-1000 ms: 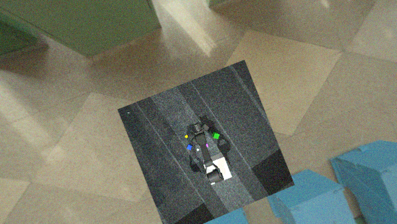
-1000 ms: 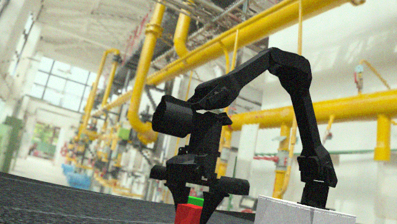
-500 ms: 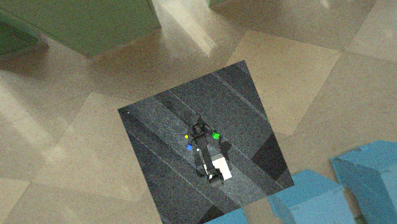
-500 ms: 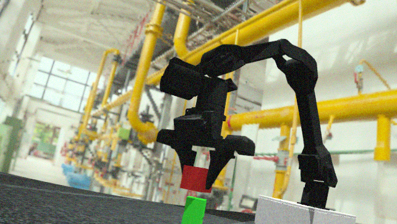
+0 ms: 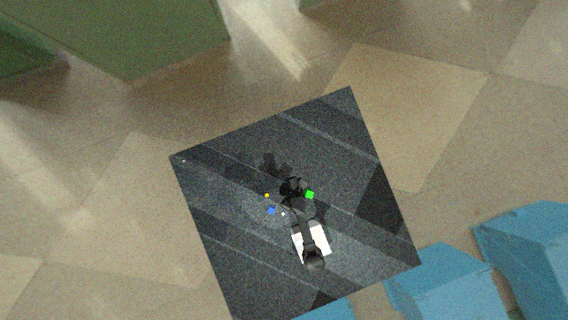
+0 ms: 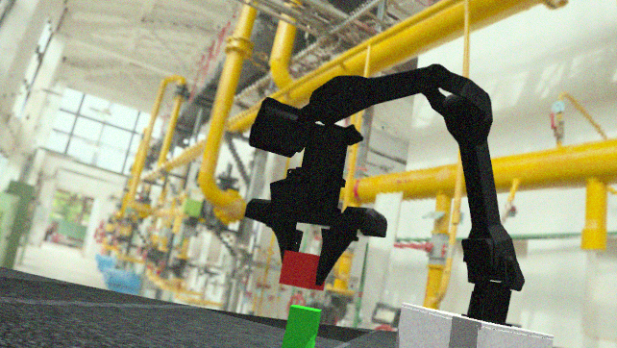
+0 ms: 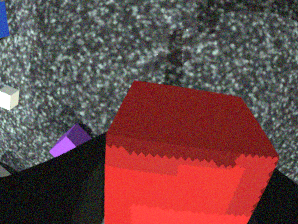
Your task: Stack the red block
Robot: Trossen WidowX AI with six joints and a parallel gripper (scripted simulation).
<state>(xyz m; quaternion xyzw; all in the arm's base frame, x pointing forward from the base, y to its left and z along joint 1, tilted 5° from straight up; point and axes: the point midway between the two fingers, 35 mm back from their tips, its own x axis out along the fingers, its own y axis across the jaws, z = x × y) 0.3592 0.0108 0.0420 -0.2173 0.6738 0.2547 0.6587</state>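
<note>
My gripper [image 6: 302,270] [image 7: 179,145] is shut on the red block [image 6: 298,276] [image 7: 187,195] and holds it up in the air, clear of the table. The block looks nearly level in the exterior view. The green tower [image 5: 310,194] [image 6: 302,328] stands on the table; its lower part is cut off in the exterior view. From above, the gripper is just to the left of the tower, not over it. In the exterior view the block appears higher than the tower's top, with a gap between them. The arm hides the red block in the top view.
A blue block [image 5: 271,210] [image 7: 3,21], a small yellow block [image 5: 266,194] and a small white cube [image 5: 283,214] [image 7: 7,98] lie left of the arm. A small purple block [image 7: 69,144] shows in the wrist view. A white box [image 5: 322,240] [image 6: 425,329] is at the arm's base.
</note>
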